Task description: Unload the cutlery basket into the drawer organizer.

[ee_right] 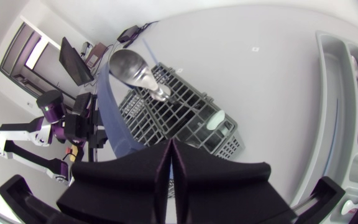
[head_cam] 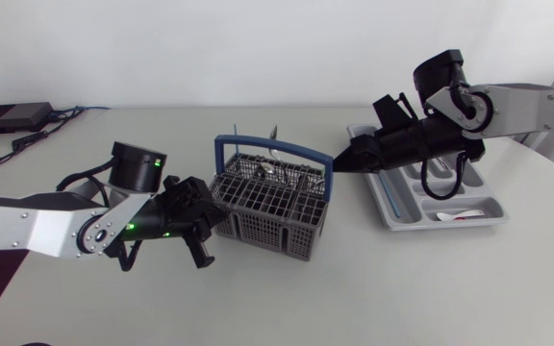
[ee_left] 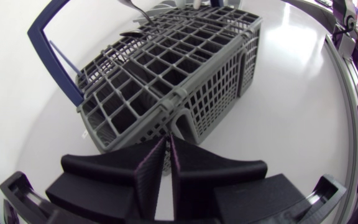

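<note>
Robotics lab test bench, kitchen props staged. Cutlery basket (head_cam: 272, 202) sits mid plain white round table (head_cam: 287, 298). Left arm (head_cam: 37, 226), grey links, black joints, green indicator lights, just beside basket; right arm (head_cam: 508, 106) on opposite side. Drawer organizer (head_cam: 397, 207) loose on tabletop, near basket under right arm. Black electronics box (head_cam: 12, 117) with trailing cables (head_cam: 37, 137) well apart from basket, behind left arm.

White table (head_cam: 277, 298), round edge at far right. Flat black box (head_cam: 12, 117) on far left corner, by wall. Dark cables (head_cam: 35, 135) trail from it along left edge.
</note>
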